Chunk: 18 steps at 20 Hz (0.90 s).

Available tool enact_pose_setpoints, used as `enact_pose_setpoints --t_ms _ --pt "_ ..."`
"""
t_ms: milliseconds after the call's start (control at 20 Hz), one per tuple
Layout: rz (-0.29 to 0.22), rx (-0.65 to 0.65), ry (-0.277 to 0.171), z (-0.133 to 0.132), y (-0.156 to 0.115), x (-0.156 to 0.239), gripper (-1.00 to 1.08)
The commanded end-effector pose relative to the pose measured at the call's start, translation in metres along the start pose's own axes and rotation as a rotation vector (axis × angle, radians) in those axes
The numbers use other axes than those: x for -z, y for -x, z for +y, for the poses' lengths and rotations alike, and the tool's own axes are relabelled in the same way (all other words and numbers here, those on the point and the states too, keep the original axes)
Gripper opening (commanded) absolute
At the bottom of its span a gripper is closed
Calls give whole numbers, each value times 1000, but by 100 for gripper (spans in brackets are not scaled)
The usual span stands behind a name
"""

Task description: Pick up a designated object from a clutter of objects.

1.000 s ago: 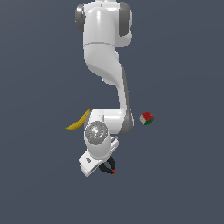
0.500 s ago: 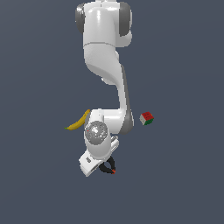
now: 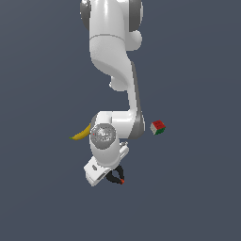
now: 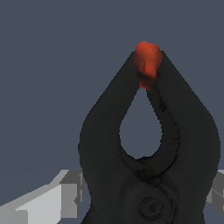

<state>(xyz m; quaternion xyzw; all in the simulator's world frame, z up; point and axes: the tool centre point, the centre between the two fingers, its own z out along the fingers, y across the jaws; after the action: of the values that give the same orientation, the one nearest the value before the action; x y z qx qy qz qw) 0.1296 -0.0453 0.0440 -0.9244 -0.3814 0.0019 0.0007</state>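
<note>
black spring clamp [image 4: 148, 144], between tool [image 4: 144, 192] fingers

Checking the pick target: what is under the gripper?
The black clamp with its red tip lies under the gripper. Its handles are covered in the exterior view.

I can read no text, label, brand, number or sign on anything in either view I have from the rig.

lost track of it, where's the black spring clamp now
The black spring clamp sits under the gripper, low in the exterior view, below the yellow banana.
</note>
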Motion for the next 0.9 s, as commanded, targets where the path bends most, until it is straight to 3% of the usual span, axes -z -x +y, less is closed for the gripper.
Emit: enact_pose_setpoints --t_ms 0,300,850 --pt "2 0 3 -2 2 15 -100" --pt "2 0 3 -13 9 63 -100" --pt "2 1 3 -40 28 186 -100"
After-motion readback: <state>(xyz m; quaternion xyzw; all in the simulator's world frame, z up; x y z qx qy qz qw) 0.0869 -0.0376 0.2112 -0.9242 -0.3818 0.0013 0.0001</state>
